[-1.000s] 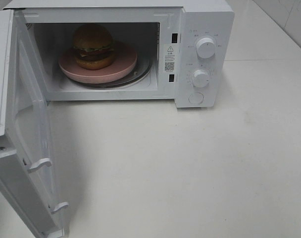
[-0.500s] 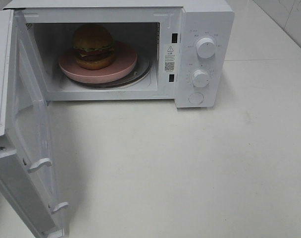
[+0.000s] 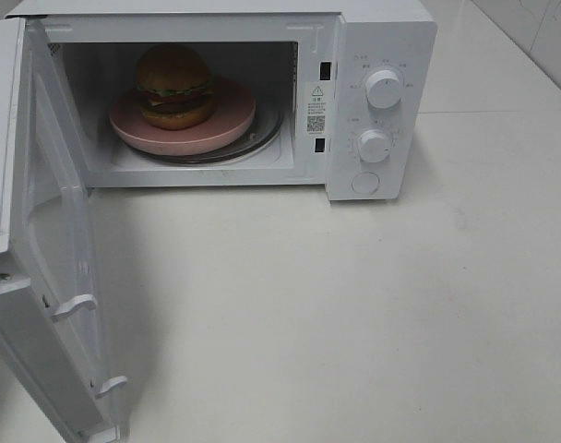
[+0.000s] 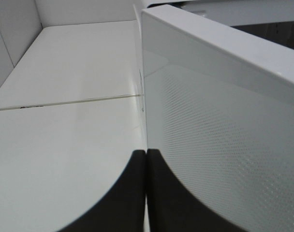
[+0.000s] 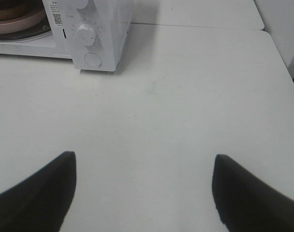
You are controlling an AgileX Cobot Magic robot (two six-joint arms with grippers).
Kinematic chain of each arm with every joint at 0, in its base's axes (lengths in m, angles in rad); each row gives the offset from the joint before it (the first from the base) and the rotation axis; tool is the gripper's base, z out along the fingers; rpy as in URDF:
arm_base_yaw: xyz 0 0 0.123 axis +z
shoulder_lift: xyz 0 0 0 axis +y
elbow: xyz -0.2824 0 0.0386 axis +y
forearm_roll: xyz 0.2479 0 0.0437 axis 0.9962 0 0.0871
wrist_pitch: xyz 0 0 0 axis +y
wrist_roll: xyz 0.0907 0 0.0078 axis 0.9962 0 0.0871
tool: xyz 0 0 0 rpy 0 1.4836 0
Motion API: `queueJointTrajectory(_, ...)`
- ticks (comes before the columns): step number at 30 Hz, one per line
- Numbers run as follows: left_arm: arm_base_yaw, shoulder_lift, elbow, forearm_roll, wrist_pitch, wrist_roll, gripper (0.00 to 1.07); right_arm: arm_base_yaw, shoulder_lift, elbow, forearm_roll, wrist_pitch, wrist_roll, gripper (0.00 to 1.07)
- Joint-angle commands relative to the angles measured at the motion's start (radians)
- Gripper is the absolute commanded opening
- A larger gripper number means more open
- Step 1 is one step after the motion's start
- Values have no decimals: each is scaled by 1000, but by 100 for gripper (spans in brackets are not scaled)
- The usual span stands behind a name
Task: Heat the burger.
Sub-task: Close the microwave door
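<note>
Nearest the cameras are the two end effectors, neither of which shows in the high view. The left gripper has its dark fingers pressed flat together with nothing between them. It sits right by the free edge of the microwave door, though contact cannot be made out. The right gripper hangs over the bare white table with its jaws spread wide, holding nothing. The door is a smooth white plastic slab with a finely dotted window mesh. It stands swung fully out to the left, and two hooked latches jut from its inner face. Behind it is the boxy white microwave with its cavity exposed. Inside, the burger rests on a matte pink round plate, towards the plate's left side. The plate lies on the clear glass turntable. The bun is glossy and domed, with frilly lettuce and a dark patty under it. Loading therefore looks done, and closing the door is probably the step in hand. That calls for a steady push on the door's outer face, swinging it about its hinge until the latches seat. After that, one of the ribbed round knobs on the right-hand panel would need turning.
</note>
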Motion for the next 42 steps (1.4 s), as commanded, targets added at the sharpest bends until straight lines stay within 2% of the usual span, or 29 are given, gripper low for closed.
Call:
queueJointTrajectory(1,-7,51,5,55,-52,-63,0,-3,-27,7,3,-14,-6,76)
queueJointTrajectory(2,-7,51,5,55,-52,-63,0,-3,-27,7,3,-14,-6,76)
queueJointTrajectory(3,-7,86,5,117,-80,-122,0,-3,-27,7,3,-14,-6,75)
queueJointTrajectory(4,-7,101,5,145,-106,-146,0,-3,-27,7,3,-14,-6,75)
queueJointTrajectory(5,-7,101,5,145,-106,-146,0,-3,-27,7,3,-14,-6,75)
queueJointTrajectory(7,-7,166,5,274,-207,-212,0,-3,-27,7,3,-14,-6,75)
queueJointTrajectory(9,-7,181,5,293,-221,-222,0,-3,-27,7,3,-14,-6,75)
queueJointTrajectory(10,-7,206,5,326,-247,-244,0,-3,-27,7,3,-14,-6,75)
queueJointTrajectory(15,-11,255,4,358,-306,-248,0,-3,-27,7,3,-14,-6,75)
queueJointTrajectory(21,-83,304,-32,355,-317,-243,0,-3,-27,7,3,-14,-6,75)
queueJointTrajectory(22,-120,324,-53,337,-298,-231,0,-3,-27,7,3,-14,-6,75)
queueJointTrajectory(24,-133,332,-60,324,-298,-227,0,-3,-27,7,3,-14,-6,75)
queueJointTrajectory(25,-168,354,-76,280,-301,-215,0,-3,-27,7,3,-14,-6,75)
queueJointTrajectory(26,-168,354,-76,280,-301,-215,0,-3,-27,7,3,-14,-6,75)
queueJointTrajectory(27,-200,372,-88,229,-303,-211,0,-3,-27,7,3,-14,-6,75)
queueJointTrajectory(31,-252,394,-114,161,-301,-200,0,-3,-27,7,3,-14,-6,75)
queueJointTrajectory(33,-307,424,-148,101,-299,-151,0,-3,-27,7,3,-14,-6,75)
queueJointTrajectory(35,-328,436,-161,78,-299,-132,0,-3,-27,7,3,-14,-6,75)
queueJointTrajectory(36,-364,458,-187,30,-299,-105,0,-3,-27,7,3,-14,-6,75)
queueJointTrajectory(37,-364,458,-187,30,-299,-105,0,-3,-27,7,3,-14,-6,75)
queueJointTrajectory(39,-416,491,-222,-51,-299,-85,0,-3,-27,7,3,-14,-6,75)
queueJointTrajectory(40,-416,491,-222,-51,-299,-85,0,-3,-27,7,3,-14,-6,75)
queueJointTrajectory(42,-455,527,-254,-117,-300,-76,0,-3,-27,7,3,-14,-6,75)
